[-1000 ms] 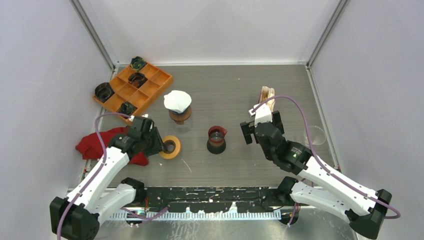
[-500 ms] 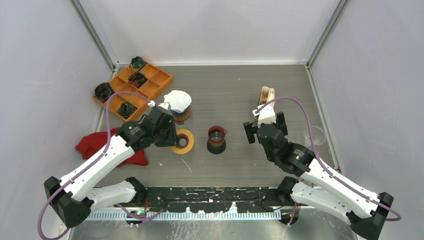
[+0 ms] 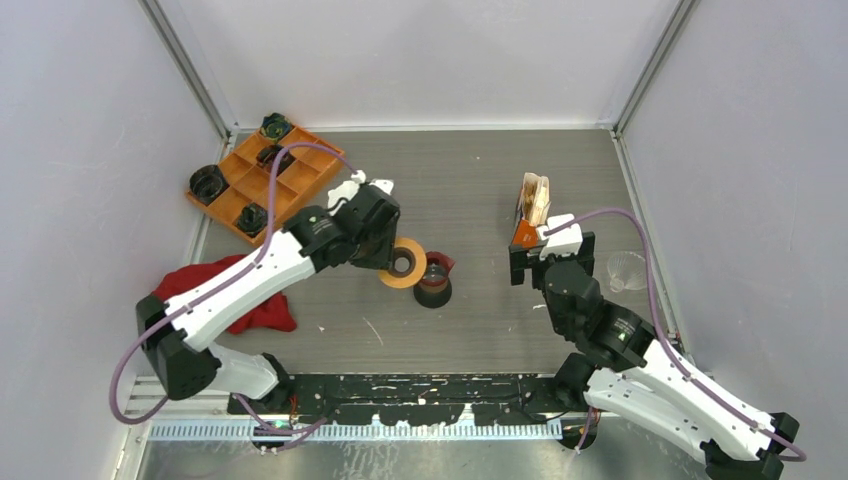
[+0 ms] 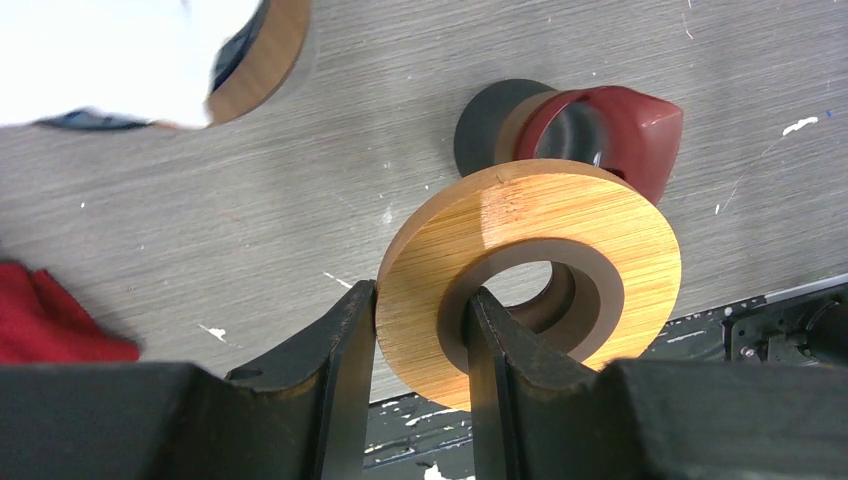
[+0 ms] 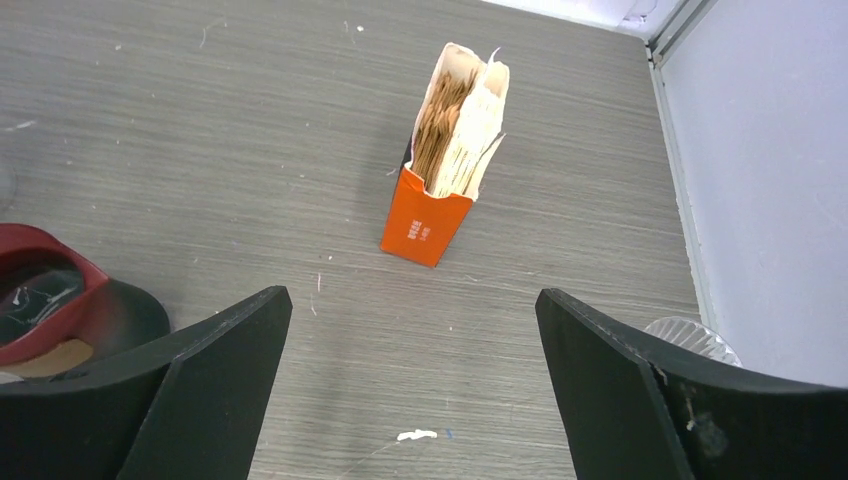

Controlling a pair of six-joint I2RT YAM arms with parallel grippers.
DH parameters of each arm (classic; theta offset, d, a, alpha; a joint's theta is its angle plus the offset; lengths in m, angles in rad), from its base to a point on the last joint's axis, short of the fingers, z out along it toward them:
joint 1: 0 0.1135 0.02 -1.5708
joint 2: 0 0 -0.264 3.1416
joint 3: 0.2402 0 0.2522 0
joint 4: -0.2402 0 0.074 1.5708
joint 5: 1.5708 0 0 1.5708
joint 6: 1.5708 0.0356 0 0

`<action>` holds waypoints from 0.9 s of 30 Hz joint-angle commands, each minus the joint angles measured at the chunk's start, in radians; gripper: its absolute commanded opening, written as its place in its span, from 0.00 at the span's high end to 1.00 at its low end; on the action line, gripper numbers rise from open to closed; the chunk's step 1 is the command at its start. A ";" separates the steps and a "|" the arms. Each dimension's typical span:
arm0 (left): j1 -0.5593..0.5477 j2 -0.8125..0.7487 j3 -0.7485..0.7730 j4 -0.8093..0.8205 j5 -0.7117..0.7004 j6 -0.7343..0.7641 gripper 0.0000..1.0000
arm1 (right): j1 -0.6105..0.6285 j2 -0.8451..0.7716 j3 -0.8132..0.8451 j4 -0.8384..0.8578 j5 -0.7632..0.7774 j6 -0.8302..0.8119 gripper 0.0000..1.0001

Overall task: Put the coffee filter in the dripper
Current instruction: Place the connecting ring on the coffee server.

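Clock key: read from the overhead view, with 12 o'clock at the far wall and 6 o'clock at my arm bases.
Orange tray point(image 3: 318, 155): at 10 o'clock on the table point(image 3: 470, 170), divided into compartments, with dark round parts in several of them.
Red cloth point(image 3: 200, 290): crumpled at 8 o'clock, near the table's left edge.
My left pincer point(image 4: 418, 310): near the centre, pinching a wooden ring point(image 4: 560, 225). One finger is outside the rim and the other is inside the hole.
Wooden ring: flat bamboo with a grey inner collar, held just to the 9 o'clock side of the red carafe point(image 4: 610, 125) and overlapping its edge.
White paper point(image 4: 100, 50): sits in a wood-rimmed holder at 10 o'clock from the carafe and is mostly hidden under my left arm.
Coffee filters point(image 5: 455, 120): a tight stack of brown and white sheets standing upright in an open orange box point(image 5: 425, 225) at 2 o'clock.
Handling: I judge the sheets to be very light, thin, floppy and easily creased, and likely to lift out several at once. The best hold is the top edge of a single outer sheet where it stands above the box mouth.
Writing: small white print on the box side, too small to read. No brand is legible.
My right pincer point(image 5: 412, 320): spread wide and holding nothing, facing the box from its 6 o'clock side and apart from it.
Dripper point(image 3: 626, 270): probably the clear ribbed cone at 3 o'clock by the right wall. It has no filter in it.
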 commanded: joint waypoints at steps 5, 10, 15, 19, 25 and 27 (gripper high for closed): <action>-0.034 0.137 0.152 0.044 0.034 0.076 0.85 | -0.002 -0.046 -0.005 0.070 0.049 -0.004 0.00; -0.047 0.233 0.215 0.045 0.055 0.097 0.85 | -0.001 -0.043 -0.007 0.070 0.049 -0.005 0.00; -0.050 0.304 0.268 0.046 0.069 0.117 0.85 | -0.001 -0.043 -0.007 0.071 0.051 -0.005 0.00; -0.050 0.347 0.294 0.040 0.080 0.130 0.84 | -0.002 -0.045 -0.008 0.071 0.049 -0.007 0.00; -0.050 0.389 0.316 0.031 0.092 0.140 0.81 | -0.002 -0.037 -0.009 0.071 0.046 -0.009 0.00; -0.050 0.398 0.320 0.021 0.091 0.142 0.80 | -0.002 -0.032 -0.010 0.072 0.045 -0.012 0.00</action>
